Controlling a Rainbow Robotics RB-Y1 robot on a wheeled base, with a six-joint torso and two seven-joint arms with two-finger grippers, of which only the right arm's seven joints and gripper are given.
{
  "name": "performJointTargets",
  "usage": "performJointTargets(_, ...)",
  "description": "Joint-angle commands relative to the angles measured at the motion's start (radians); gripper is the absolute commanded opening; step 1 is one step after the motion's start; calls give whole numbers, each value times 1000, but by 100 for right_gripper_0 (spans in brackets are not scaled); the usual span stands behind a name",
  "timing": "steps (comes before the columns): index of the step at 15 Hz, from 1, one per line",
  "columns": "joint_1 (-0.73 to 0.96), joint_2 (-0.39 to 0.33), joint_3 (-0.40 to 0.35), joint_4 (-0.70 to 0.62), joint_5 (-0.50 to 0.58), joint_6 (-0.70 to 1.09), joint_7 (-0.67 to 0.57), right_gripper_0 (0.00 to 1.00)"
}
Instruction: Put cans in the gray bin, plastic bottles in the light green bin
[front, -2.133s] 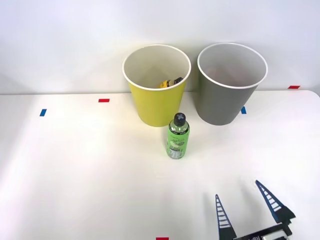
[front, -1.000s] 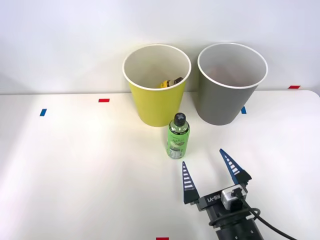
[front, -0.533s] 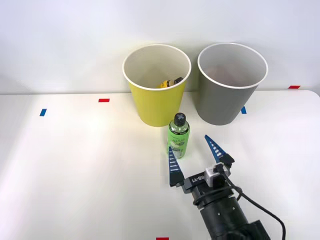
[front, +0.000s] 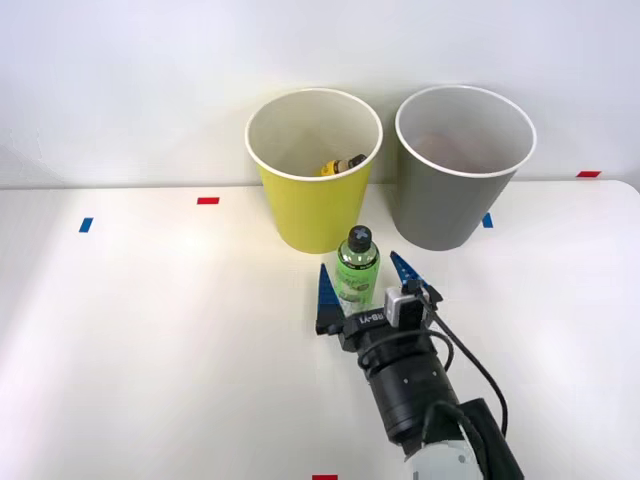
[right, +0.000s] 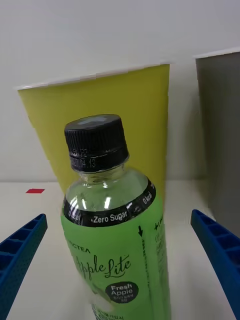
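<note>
Nearest the camera, the right arm's black wrist reaches forward over the white tabletop (front: 150, 330) from the near right. Its pincer (front: 366, 284) stands open, with one blue ribbed finger (front: 326, 288) on each side of the green bottle (front: 356, 277) and a gap showing between each finger and the bottle in the wrist view, so nothing is gripped.

The green bottle stands upright on the tabletop between the fingers. It has a black screw cap and a green and white label reading "Apple Lite" and "Zero Sugar". It sits just in front of the two bins, nearer the light green one.

Behind the bottle and slightly left is the light green bin (front: 312, 205), upright, with a white rim and a white inside. The yellow bottle (front: 340, 165) with its black cap lies inside it against the right wall. Just to the right, close beside it but apart, stands the gray bin (front: 440, 205), also upright with a white rim.

Small tape marks lie on the tabletop: a blue mark (front: 85, 225) and a red mark (front: 207, 201) to the far left, and another red mark (front: 588, 174) at the far right. A plain white wall rises behind the bins.
</note>
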Motion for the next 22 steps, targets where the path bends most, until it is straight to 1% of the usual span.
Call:
performJointTargets(1,-23,8,2,0,-74,1,0,100)
performJointTargets(5,-49,6,2,8,-94,1,0,100)
performJointTargets(8,-103,25,1,104,-65,-19,0,100)
performJointTargets(13,-101,22,2,104,-47,-19,0,99)
performJointTargets(14,-101,20,1,104,-44,-19,0,50)
performJointTargets(15,-101,19,2,104,-42,-19,0,22)
performJointTargets(16,-101,19,2,104,-36,-19,0,10)
performJointTargets(17,-98,16,1,104,-27,-24,0,6)
performJointTargets(18,-93,16,1,104,-18,-29,0,5)
performJointTargets(22,-52,16,-4,101,42,-39,0,4)
